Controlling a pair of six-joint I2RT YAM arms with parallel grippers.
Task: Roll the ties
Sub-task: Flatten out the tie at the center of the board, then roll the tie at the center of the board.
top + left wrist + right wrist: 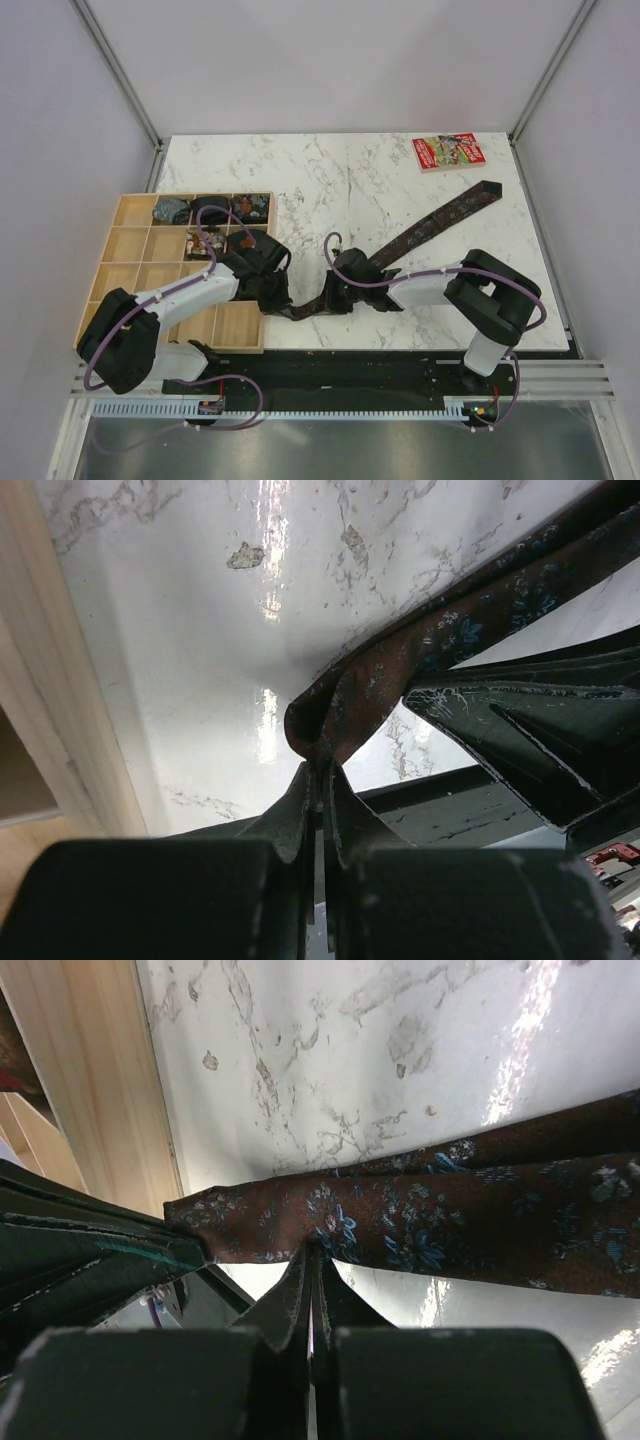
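1. Pinching the near end of the tie (440, 218) by the front edge of the table (330, 170), my left claw (320, 767) was closed on a fold, likely to start a roll.
2. My right claw (313, 1252) clamped the strip just beside it, apparently for tension.
3. The fabric looked soft, brown and floral-woven; the table was glossy marble.

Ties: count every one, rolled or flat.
6: one flat tie across the table, three rolled ties in the tray's top row, two below; the left arm may hide more.
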